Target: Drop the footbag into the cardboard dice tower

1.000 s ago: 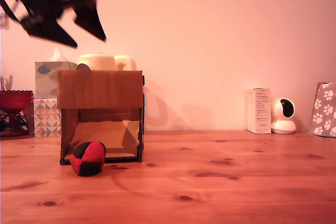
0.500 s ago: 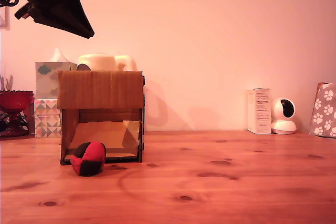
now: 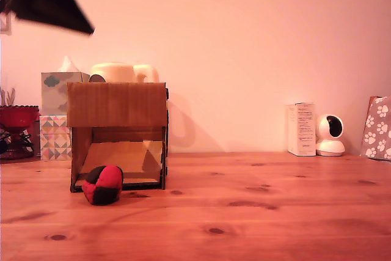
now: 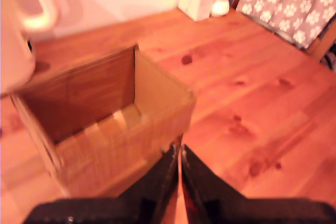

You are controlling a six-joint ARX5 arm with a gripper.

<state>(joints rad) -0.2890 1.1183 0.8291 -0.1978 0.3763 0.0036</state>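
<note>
The red and black footbag (image 3: 102, 184) lies on the wooden table, touching the front left corner of the cardboard dice tower (image 3: 116, 132), just outside its lower opening. The footbag does not show in the wrist view. High above and to the exterior view's left of the tower hangs my gripper (image 3: 84, 27), a dark blurred shape. In the wrist view my gripper (image 4: 179, 150) is shut, its two fingers pressed together with nothing between them. Below them the dice tower (image 4: 157, 114) shows its open top, with bare cardboard inside.
Patterned tissue boxes (image 3: 58, 114) and a red bowl (image 3: 17, 115) stand at the exterior view's left, with a cream jug (image 3: 122, 73) behind the tower. A white carton (image 3: 301, 128), a small white camera (image 3: 330, 134) and a paw-print bag (image 3: 377, 128) line the back right.
The gripper's fingers, spread apart a second ago, have come together, and the arm has drifted to the exterior view's left. The footbag and tower have not moved.
</note>
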